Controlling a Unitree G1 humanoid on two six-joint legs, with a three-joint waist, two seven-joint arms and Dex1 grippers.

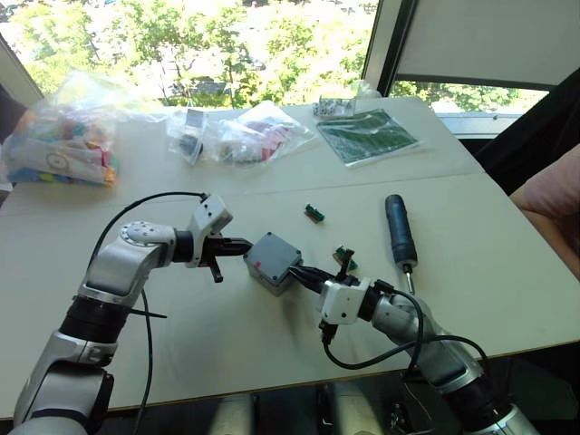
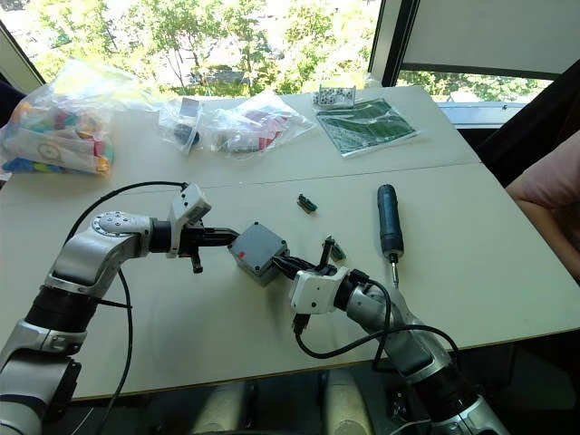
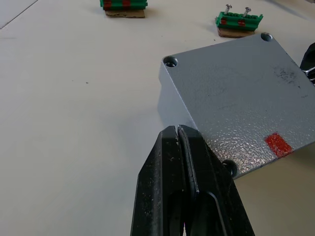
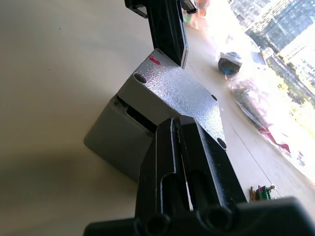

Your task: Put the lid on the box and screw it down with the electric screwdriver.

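Mid-table sits the box (image 1: 272, 263), one of it, with the lid (image 3: 236, 103) lying on top, slightly askew; a gap shows along one edge in the right wrist view. The lid carries a red mark near a corner. Left gripper (image 1: 243, 245) presses in from the robot's left, fingers closed together, tips touching the lid's edge, gripping nothing. Right gripper (image 1: 304, 274) comes from the opposite side, fingers also together, tips against the lid. One electric screwdriver (image 1: 400, 230) lies well to the right, untouched. Two small green terminal blocks (image 3: 238, 22) rest beyond the box. At the far edge, three clear plastic bags (image 1: 63, 136) hold colourful items, too small to identify.
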